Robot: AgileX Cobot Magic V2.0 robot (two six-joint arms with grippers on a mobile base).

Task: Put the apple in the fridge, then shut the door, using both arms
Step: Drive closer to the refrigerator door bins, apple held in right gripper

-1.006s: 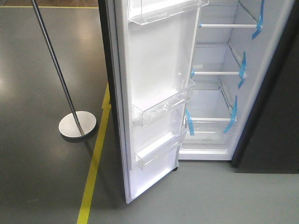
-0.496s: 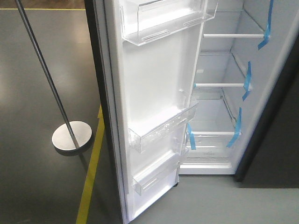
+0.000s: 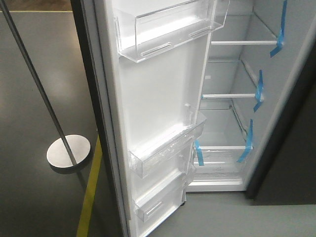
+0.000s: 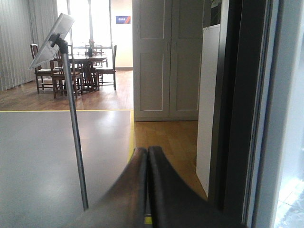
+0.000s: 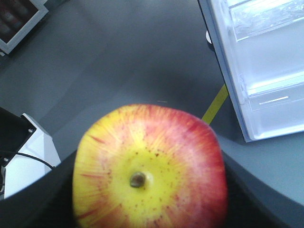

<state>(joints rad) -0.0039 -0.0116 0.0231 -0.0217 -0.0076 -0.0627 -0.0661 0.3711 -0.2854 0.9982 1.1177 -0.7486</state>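
Observation:
The red and yellow apple [image 5: 149, 168] fills the right wrist view, and my right gripper [image 5: 149, 190] is shut on it, dark fingers on both sides. The fridge [image 3: 237, 98] stands open in the front view, white inside with glass shelves and blue tape strips. Its door [image 3: 158, 98] swings out toward me, white inner face with clear bins; its lower corner [image 5: 266, 95] shows upper right in the right wrist view. My left gripper [image 4: 148, 156] is shut on nothing, just left of the door's dark edge [image 4: 237, 109]. Neither arm shows in the front view.
A thin metal pole on a round base [image 3: 68, 152] stands left of the door; the same pole [image 4: 76, 142] shows in the left wrist view. A yellow floor line [image 3: 90, 197] runs beside the door. A dark cabinet side [image 3: 291, 163] flanks the fridge on the right.
The front view has closed in on the fridge: door and bins look larger and lower in frame, and the pole base has slid left.

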